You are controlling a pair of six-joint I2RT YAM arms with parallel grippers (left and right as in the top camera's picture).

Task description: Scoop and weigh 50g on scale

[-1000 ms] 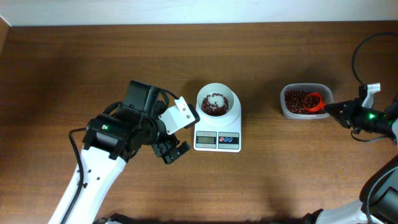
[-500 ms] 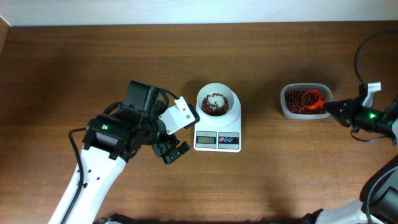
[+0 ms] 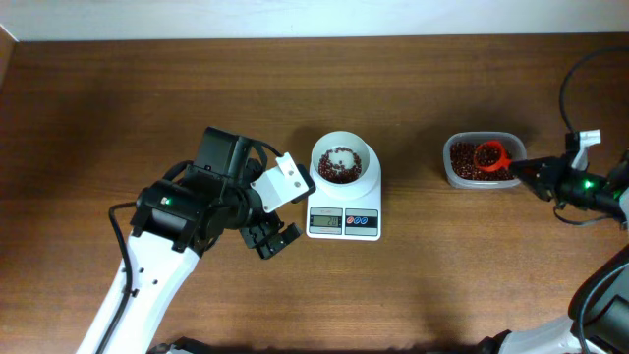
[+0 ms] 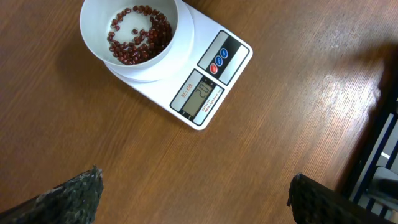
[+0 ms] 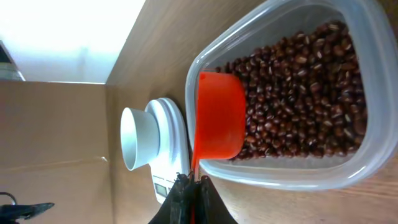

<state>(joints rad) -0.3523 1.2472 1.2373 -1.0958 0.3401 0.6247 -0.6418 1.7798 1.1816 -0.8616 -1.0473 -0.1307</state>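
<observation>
**Entry: scoop in the bean tub, scale waiting with a part load**

The small white rectangular digital scale [image 3: 343, 223] is sitting near the middle of the brown wooden desk [image 3: 442, 285], with its display and its red and blue buttons facing the robot so they can be checked from the left wrist view. The display is showing digits, but I am not reading them with confidence.

A round white bowl [image 3: 344, 140] is resting on the scale's platform and holding a thin, patchy layer of red beans [image 4: 138, 34]. White is showing through at its centre, so the load is looking well short of target.

To the right, well apart from the scale, a clear plastic tub [image 3: 447, 167] of the same beans is standing on the desk. A small orange plastic scoop [image 3: 490, 156] is lying over the bean pile, near the middle of the tub. It is carrying beans.

The right claw [image 3: 526, 173] is clenched on the scoop's thin handle and reaching in from the tub's far side, which is leaving the route toward the bowl unobstructed.

The left claw [image 3: 276, 242] is hanging fully released just left of the scale, grasping nothing. It appears to be serving as a camera on the display.

Judgement: another scoop is being gathered.
</observation>
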